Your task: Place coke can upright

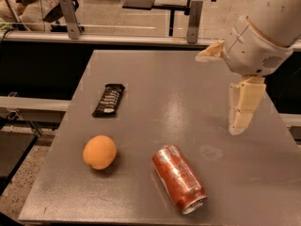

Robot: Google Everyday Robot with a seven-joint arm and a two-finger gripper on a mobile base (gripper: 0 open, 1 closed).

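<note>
The coke can (179,178) lies on its side near the front of the grey table (164,93), its silver top facing the front right. My gripper (221,95) hangs above the right side of the table, behind and to the right of the can and well clear of it. One cream finger (243,105) points down and the other (210,52) sticks out to the left, so the gripper is open and empty.
An orange fruit (99,152) sits to the left of the can. A flat black snack bar wrapper (109,99) lies further back on the left. Railings and a glass partition (127,18) run behind the table's far edge.
</note>
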